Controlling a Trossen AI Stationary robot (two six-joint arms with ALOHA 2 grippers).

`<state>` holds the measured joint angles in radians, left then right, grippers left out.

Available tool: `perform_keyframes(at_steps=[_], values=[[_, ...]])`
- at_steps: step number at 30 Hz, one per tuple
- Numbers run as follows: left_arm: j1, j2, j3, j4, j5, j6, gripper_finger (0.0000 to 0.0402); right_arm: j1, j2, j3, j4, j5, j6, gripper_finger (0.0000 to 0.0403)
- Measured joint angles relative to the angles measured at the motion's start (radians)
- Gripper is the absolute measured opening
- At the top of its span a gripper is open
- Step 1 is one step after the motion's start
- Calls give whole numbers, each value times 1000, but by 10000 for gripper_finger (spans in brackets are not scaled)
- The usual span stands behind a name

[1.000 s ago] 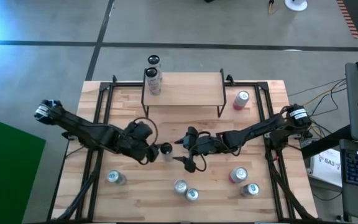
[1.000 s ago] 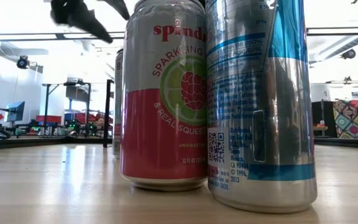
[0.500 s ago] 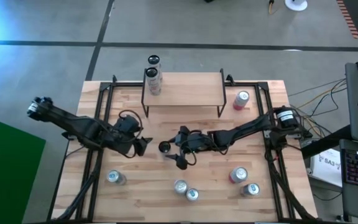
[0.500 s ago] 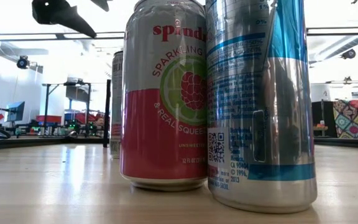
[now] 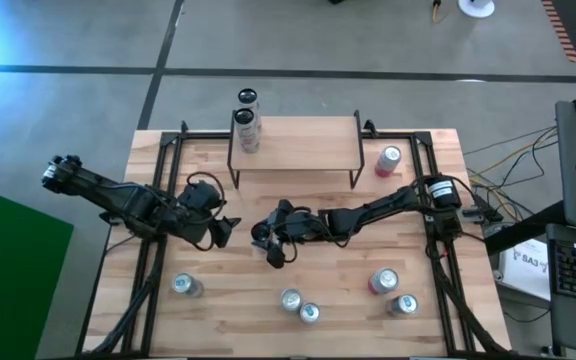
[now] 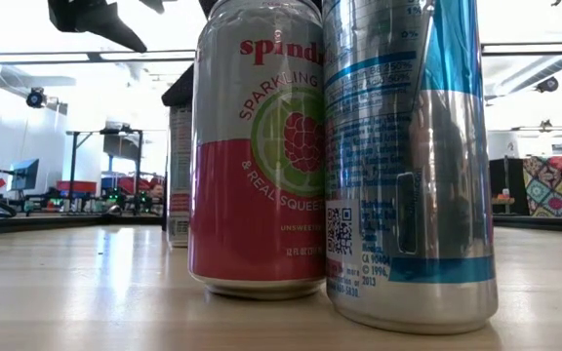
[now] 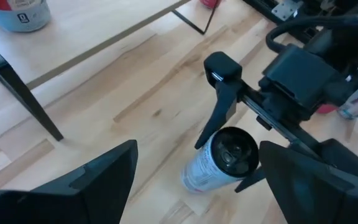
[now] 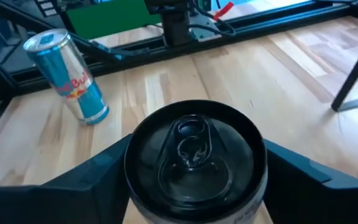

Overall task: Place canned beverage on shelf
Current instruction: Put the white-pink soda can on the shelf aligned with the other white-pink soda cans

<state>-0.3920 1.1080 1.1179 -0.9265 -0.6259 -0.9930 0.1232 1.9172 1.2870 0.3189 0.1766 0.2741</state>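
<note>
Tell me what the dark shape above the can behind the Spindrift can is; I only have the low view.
Observer: That is the right pincer, set around a black-topped can near the middle of the table.
Operator: Where is the other arm?
Observer: The left pincer is higher up, to the left of that can, open and empty.
Operator: Anything on the shelf?
Observer: Two upright cans stand at the left end of the shelf.
</note>
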Motion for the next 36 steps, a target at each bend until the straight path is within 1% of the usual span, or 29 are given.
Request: perform_keyframes(at_steps=[2, 3, 7, 10, 13, 17, 20, 23, 26, 30, 32, 36], values=[[0, -3, 0, 0, 8, 12, 322, -3, 1, 13, -23, -1, -1, 253], [0, -7, 0, -4, 11, 15, 322, -3, 1, 18, -33, -1, -1, 253], [0, -32, 0, -26, 33, 21, 322, -3, -27, 16, -74, -4, 4, 253], [1, -65, 0, -25, 65, 74, 322, -6, -74, 15, -107, -59, 6, 264], [1, -103, 0, 5, 132, 185, 322, -21, -137, 16, -112, -183, 4, 266], [4, -140, 0, 99, 255, 361, 322, -56, -201, 16, -118, -420, 5, 258], [4, -151, 0, 171, 319, 443, 322, -84, -246, 16, -104, -565, 36, 259], [4, -153, -12, 280, 356, 498, 322, -111, -293, 16, -43, -661, 74, 262], [11, -143, -46, 418, 416, 537, 322, -129, -327, 16, 42, -729, 101, 261], [40, -116, -112, 594, 506, 548, 322, -139, -349, 16, 167, -821, 159, 261], [61, -102, -152, 687, 563, 543, 322, -140, -355, 17, 201, -846, 180, 262], [103, -74, -228, 907, 692, 514, 322, -139, -357, 17, 195, -857, 190, 262]])
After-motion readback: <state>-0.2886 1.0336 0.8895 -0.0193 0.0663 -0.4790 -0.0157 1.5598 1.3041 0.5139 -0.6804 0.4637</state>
